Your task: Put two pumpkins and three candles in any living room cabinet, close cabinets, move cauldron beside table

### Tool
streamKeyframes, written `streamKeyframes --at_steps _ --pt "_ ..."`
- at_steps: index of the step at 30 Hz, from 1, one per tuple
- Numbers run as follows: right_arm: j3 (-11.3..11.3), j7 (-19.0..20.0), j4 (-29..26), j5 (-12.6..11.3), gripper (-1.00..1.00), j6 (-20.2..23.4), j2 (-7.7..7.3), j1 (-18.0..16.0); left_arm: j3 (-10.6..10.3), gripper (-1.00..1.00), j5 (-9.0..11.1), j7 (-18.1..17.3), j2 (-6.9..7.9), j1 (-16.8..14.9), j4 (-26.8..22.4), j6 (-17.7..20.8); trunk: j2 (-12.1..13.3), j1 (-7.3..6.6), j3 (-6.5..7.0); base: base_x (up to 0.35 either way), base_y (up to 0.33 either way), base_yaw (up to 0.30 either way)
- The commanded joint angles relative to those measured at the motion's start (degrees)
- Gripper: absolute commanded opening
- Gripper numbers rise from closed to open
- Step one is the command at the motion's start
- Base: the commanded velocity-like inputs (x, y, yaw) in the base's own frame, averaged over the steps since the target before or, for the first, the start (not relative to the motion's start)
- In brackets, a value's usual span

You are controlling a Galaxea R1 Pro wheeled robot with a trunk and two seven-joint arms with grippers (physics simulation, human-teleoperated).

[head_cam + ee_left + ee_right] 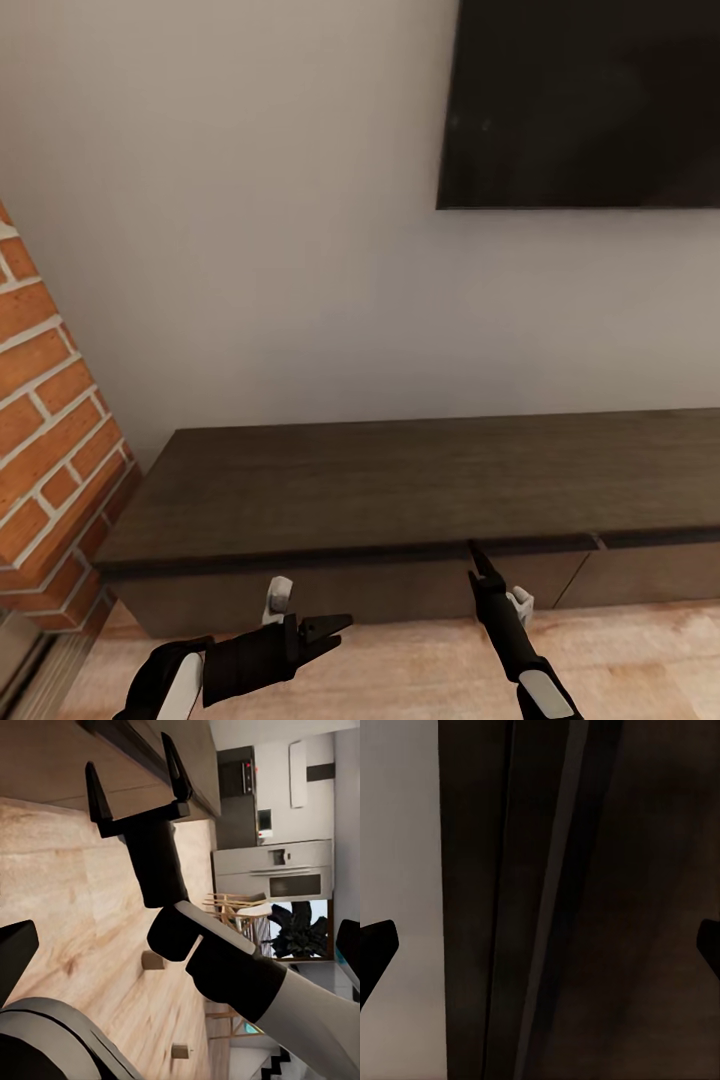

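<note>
The low dark-brown cabinet (380, 480) stands against the wall, its drawer front (380, 590) flush. My right gripper (478, 558) is open, and its fingertips (176, 769) sit at the top edge of the drawer front, under the overhang of the cabinet top (607, 907). My left gripper (335, 632) hangs open and empty above the floor, short of the cabinet. Two tan candles (152, 960) (179, 1050) stand on the wood floor behind the arms. The pumpkins, cauldron and table are out of view.
A brick column (50, 440) rises at the cabinet's left end. A black TV (580, 100) hangs on the wall above. Far behind, the left wrist view takes in a steel fridge (277, 870) and wooden chairs (232, 907).
</note>
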Motion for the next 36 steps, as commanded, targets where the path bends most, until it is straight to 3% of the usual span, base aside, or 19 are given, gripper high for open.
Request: streamKeyframes --at_steps 1,7,8,36 --pt "-0.15 0.17 -0.02 -0.47 1.0 0.6 0.05 -0.02 0.12 1.0 -0.22 -0.26 -0.05 -0.03 0.0 0.2 -0.02 -0.01 -0.05 0.084 0.0 0.0" --pt "-0.15 0.17 -0.02 -0.5 1.0 0.53 0.08 -0.02 0.13 1.0 -0.22 -0.31 -0.05 0.0 0.0 0.2 -0.02 -0.01 -0.05 0.031 0.0 0.0" --pt "-0.15 0.17 -0.02 -0.48 -1.0 0.53 0.08 -0.02 0.12 1.0 -0.22 -0.29 -0.05 -0.01 0.0 0.2 -0.02 -0.01 -0.05 0.005 0.0 0.0" --pt "-0.14 0.17 -0.02 -0.48 -1.0 0.51 0.08 -0.02 0.07 1.0 -0.22 -0.39 -0.05 -0.03 0.0 0.12 -0.02 -0.01 -0.05 -0.018 0.001 0.0"
